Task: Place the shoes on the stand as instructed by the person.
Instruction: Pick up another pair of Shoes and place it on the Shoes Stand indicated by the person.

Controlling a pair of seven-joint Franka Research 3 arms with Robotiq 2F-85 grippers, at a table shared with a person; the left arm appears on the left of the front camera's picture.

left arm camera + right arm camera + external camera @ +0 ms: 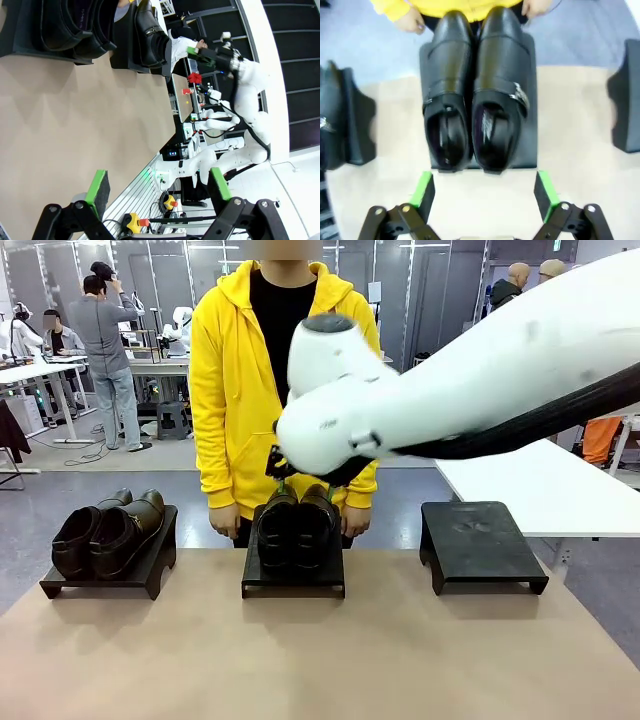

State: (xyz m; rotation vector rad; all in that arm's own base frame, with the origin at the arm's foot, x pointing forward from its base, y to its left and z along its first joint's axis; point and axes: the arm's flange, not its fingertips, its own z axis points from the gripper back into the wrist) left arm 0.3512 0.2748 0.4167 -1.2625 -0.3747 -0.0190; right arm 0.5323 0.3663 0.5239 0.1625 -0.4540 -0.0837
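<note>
While the right gripper (482,197) hangs with its jaws spread wide and empty, the middle pair of shoes (475,95) lies just ahead of its fingertips, side by side on the middle stand (530,55), heels toward the pincer and toes pointing away to the person (280,370). Their long axis runs straight out along the fingers, but closing across both looks unfeasible. Another pair (105,530) sits on the stand off to one side; the opposite stand (480,540) holds nothing. By my reading the right arm is far nearer; the left gripper (157,192), also agape, hovers well back over bare table (75,125)
</note>
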